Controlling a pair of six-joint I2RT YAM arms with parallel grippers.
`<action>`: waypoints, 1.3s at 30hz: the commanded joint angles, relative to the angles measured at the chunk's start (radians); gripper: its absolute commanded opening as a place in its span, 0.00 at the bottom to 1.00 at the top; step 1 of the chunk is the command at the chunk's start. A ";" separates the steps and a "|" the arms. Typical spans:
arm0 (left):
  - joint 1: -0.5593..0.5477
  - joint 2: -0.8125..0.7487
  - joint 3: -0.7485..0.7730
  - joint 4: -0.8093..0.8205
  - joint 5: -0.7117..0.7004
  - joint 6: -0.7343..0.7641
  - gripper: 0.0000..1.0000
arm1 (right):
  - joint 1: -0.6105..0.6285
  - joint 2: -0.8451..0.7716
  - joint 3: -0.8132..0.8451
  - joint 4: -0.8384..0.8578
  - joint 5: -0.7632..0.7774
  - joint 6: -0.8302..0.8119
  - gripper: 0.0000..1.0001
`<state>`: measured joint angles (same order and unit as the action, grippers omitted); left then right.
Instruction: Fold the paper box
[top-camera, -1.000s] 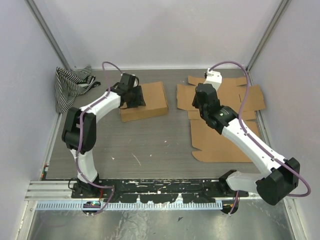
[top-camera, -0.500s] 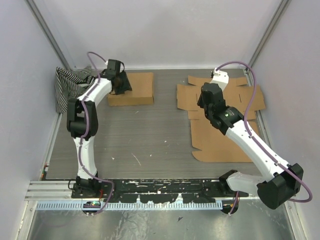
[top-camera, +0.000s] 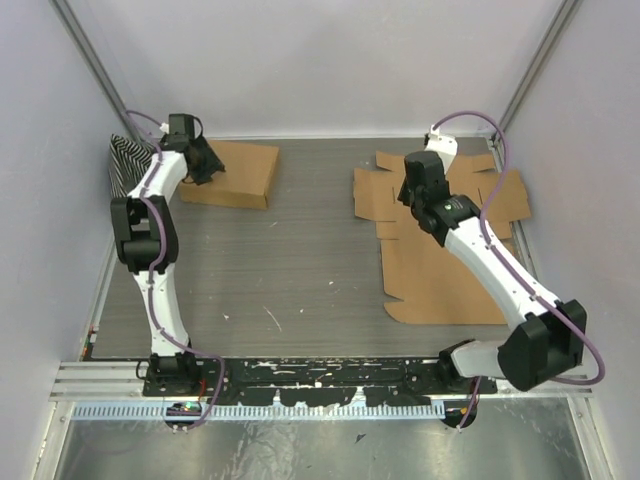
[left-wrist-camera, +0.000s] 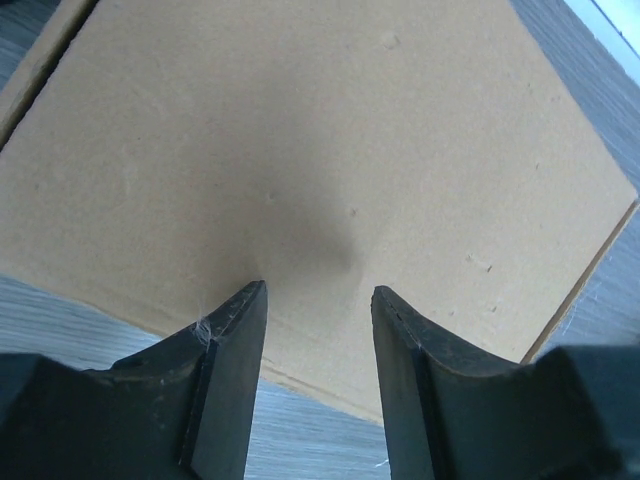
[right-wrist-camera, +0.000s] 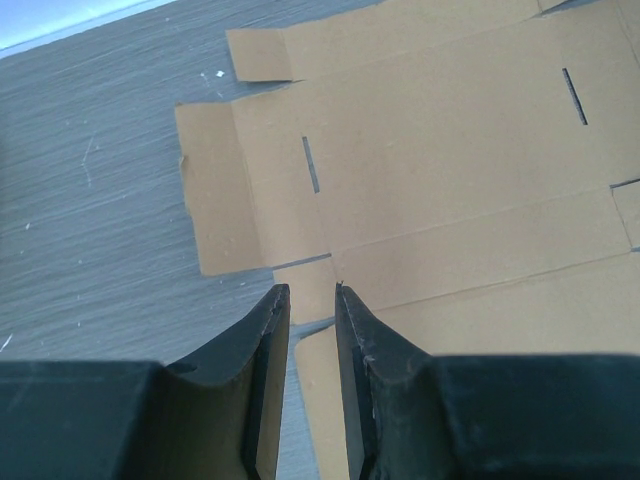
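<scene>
- Top view: over the last second the folded box (top-camera: 238, 172) travelled from just left of centre towards the back of the table (top-camera: 300, 260) to the upper left of the frame. The left gripper (top-camera: 203, 165) went with it at its left end. It now lay just beside the striped cloth (top-camera: 125, 165) and close to the back edge.
- I judged this one finished and being parked, which left the centre free for the next sheet.
- Little room remained behind or to the left of the box, so any further push risked riding onto the cloth.
- Also in the top view, the right gripper (top-camera: 412, 188) had crept toward the upper right. It hung over the upper left part of the flat blanks (top-camera: 440, 270), which had not shifted.
- Left wrist view: the left gripper (left-wrist-camera: 315, 290) stood about half spread, its tips at the near edge of the box (left-wrist-camera: 330, 150), with a shallow dent in the panel between them. Whether they nipped anything could not be told. Bare table (left-wrist-camera: 70, 315) showed only around the box.
- Right wrist view: the right gripper (right-wrist-camera: 310, 290) was almost pressed together, only a thin slit showing and nothing in it. It was poised over the left border of the blanks (right-wrist-camera: 430, 150), where the side flaps and a slot sat.
- Bare table (right-wrist-camera: 90, 200) filled the left of the frame, giving room to drag a sheet that way.
</scene>
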<state>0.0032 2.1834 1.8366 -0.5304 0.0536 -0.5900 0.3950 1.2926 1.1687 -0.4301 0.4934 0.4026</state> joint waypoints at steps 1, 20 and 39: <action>0.033 0.058 0.063 -0.080 -0.016 -0.006 0.54 | -0.075 0.074 0.117 0.002 -0.077 -0.006 0.31; -0.281 0.032 0.203 -0.024 0.088 0.065 0.53 | -0.303 0.525 0.178 -0.206 -0.084 0.067 0.03; -0.233 0.365 0.561 -0.242 0.019 0.083 0.53 | -0.302 0.424 -0.009 -0.171 -0.194 0.054 0.04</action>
<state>-0.2543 2.5374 2.3585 -0.7620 0.0834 -0.5156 0.0895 1.7885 1.1767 -0.6437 0.3473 0.4511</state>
